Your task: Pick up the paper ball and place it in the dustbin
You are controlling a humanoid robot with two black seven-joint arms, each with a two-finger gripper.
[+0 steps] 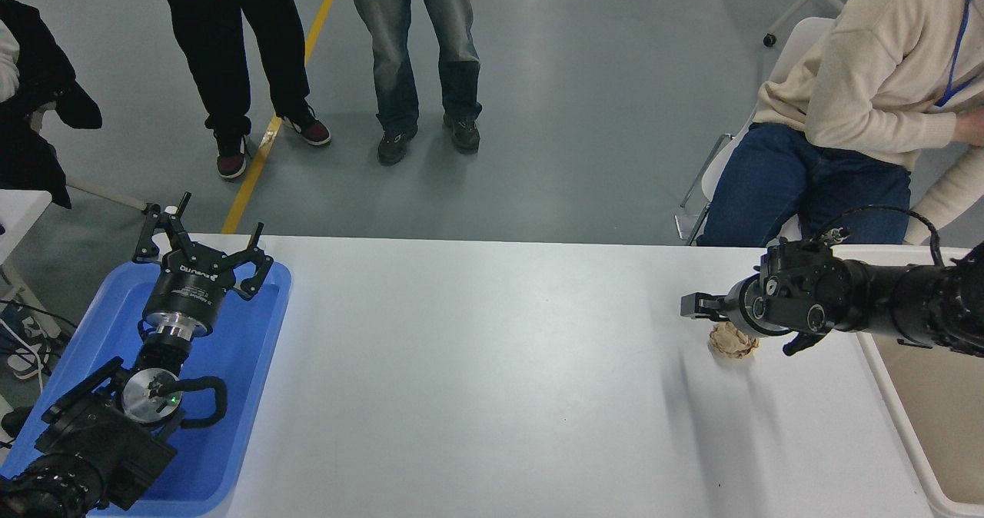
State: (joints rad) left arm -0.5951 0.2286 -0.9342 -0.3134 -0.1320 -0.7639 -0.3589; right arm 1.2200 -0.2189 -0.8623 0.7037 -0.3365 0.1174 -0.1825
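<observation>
The tan-brown paper ball (732,341) lies on the white table (492,364) near its right side. My right gripper (692,305) comes in low from the right edge and points mostly down. Its black body lies just over the ball's far side and covers part of it. Whether it touches the ball does not show. The beige dustbin (901,433) stands at the table's right edge, just right of the ball. My left gripper (201,230) is open and parked over the blue tray at the lower left.
The shallow blue tray (231,426) lies under the left arm. A seated person in a cream sweater (869,80) is at the far right. Two people's legs (415,57) stand beyond the far edge.
</observation>
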